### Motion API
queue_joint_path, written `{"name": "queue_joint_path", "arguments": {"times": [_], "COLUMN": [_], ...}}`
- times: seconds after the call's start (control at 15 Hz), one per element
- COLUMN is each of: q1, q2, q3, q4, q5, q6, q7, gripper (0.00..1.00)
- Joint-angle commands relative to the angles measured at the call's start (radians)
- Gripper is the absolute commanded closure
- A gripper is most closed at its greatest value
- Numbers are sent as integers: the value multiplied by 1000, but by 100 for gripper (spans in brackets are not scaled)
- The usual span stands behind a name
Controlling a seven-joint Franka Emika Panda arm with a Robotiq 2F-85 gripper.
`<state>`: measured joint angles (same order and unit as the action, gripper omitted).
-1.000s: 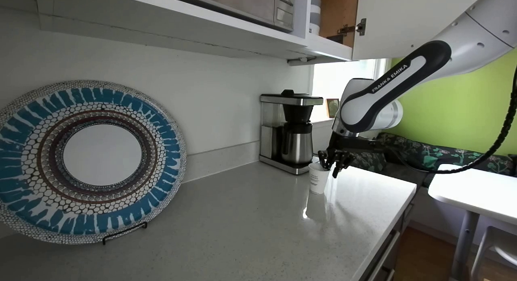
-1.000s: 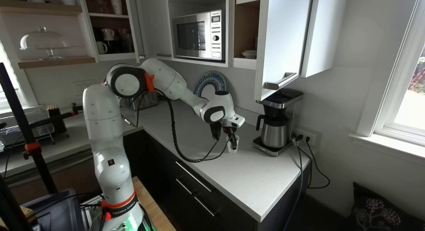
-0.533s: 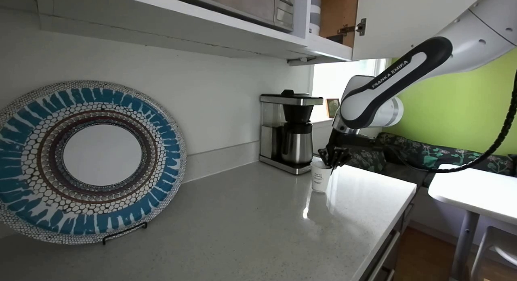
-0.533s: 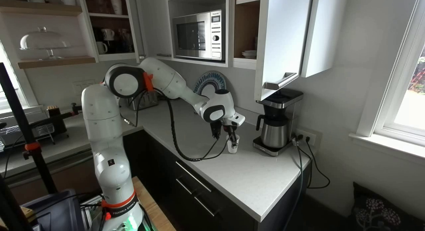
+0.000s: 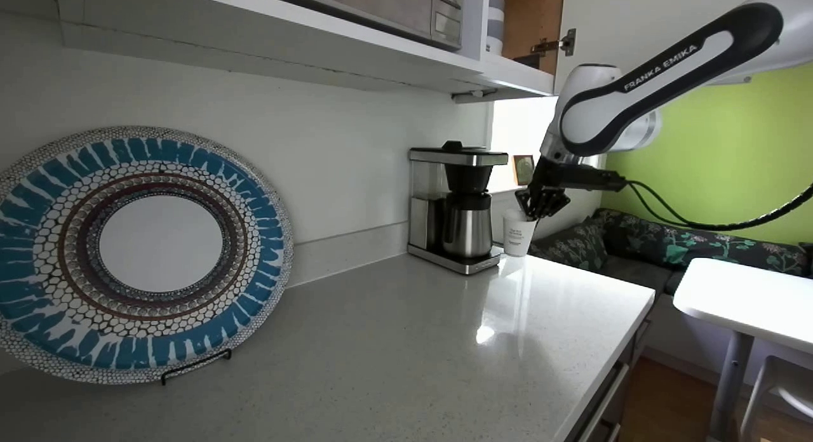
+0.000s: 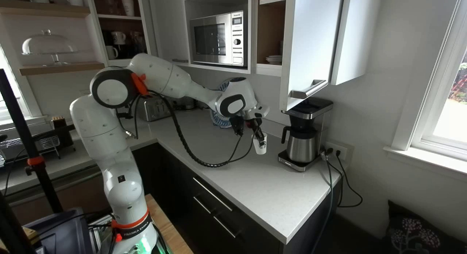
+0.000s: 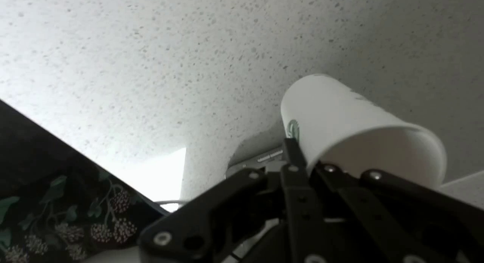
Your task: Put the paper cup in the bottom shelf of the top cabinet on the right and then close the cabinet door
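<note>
My gripper (image 7: 307, 165) is shut on the wall of the white paper cup (image 7: 332, 112), one finger inside the mouth and one outside. In both exterior views the cup (image 5: 517, 235) hangs slightly tilted above the counter, near the coffee maker. Up on the wall is the top cabinet (image 6: 270, 26), its brown interior exposed. Its bottom shelf (image 6: 269, 69) shows mostly as a white front edge with small plates just above it. The white cabinet door (image 6: 310, 38) stands open, its handle low on the panel and its hinge visible in an exterior view.
A steel and black coffee maker (image 6: 304, 137) stands under the open door. Another white panel (image 6: 355, 38) juts out beside that door. A microwave (image 6: 219, 38) occupies the neighbouring niche. A round patterned plate (image 5: 140, 251) leans against the wall on the counter (image 5: 394, 353).
The fingers have closed on the cup wall. The cup, which stood on the counter, has been lifted off it with the gripper; the arm has drawn upward.
</note>
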<state>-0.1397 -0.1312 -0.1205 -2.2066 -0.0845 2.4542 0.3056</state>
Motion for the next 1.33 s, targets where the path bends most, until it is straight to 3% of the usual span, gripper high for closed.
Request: {"name": "queue_joint_path", "arguments": {"times": [0.0, 0.13, 0.2, 0.73, 1.27], "q1": [-16, -18, -21, -22, -14], "q2": [-111, -146, -112, -141, -134], "q3": [0, -4, 5, 3, -72], "q4": [40, 80, 64, 87, 263], "q5": [-19, -15, -6, -6, 177], "q6": [-154, -215, -162, -203, -261], "q7": [-61, -123, -75, -113, -236], "gripper": [99, 99, 97, 99, 99]}}
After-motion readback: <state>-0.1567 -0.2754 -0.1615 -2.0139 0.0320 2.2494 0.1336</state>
